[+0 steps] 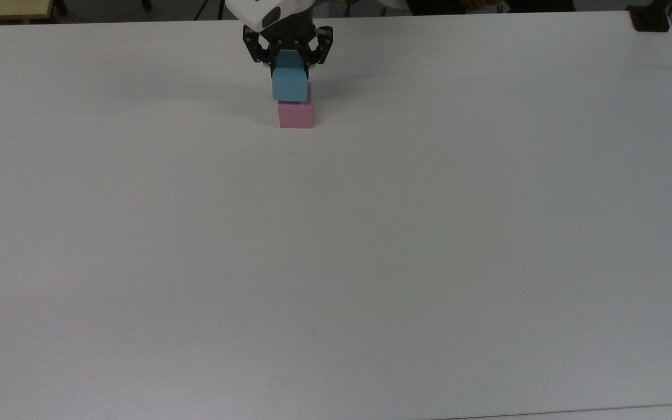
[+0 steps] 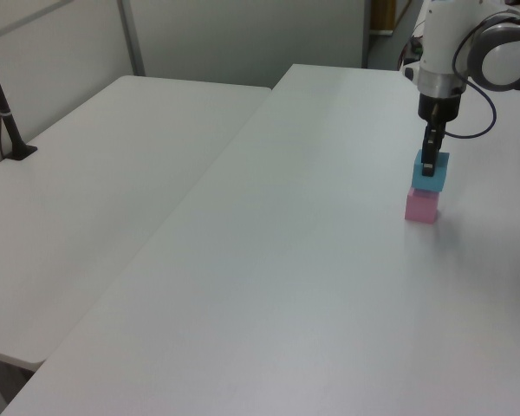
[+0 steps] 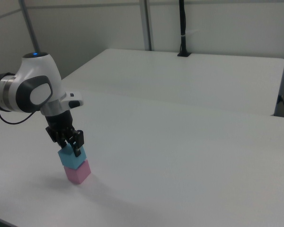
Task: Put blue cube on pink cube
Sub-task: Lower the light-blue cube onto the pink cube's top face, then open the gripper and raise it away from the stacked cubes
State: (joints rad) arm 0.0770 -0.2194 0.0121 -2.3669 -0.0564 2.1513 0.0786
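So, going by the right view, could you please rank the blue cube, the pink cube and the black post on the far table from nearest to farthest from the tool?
1. Blue cube: held in the tool.
2. Pink cube: directly beneath the blue one.
3. Black post: far table, the right view's upper right.

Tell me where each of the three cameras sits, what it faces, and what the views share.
Top view: high over the table, facing the far edge where the claw holds the blue cube on the pink cube.
Left view: raised, looking along the table; the arm enters at the left view's upper right.
Right view: raised, opposite side; the arm comes in from the right view's left.
All three share the claw and both cubes.
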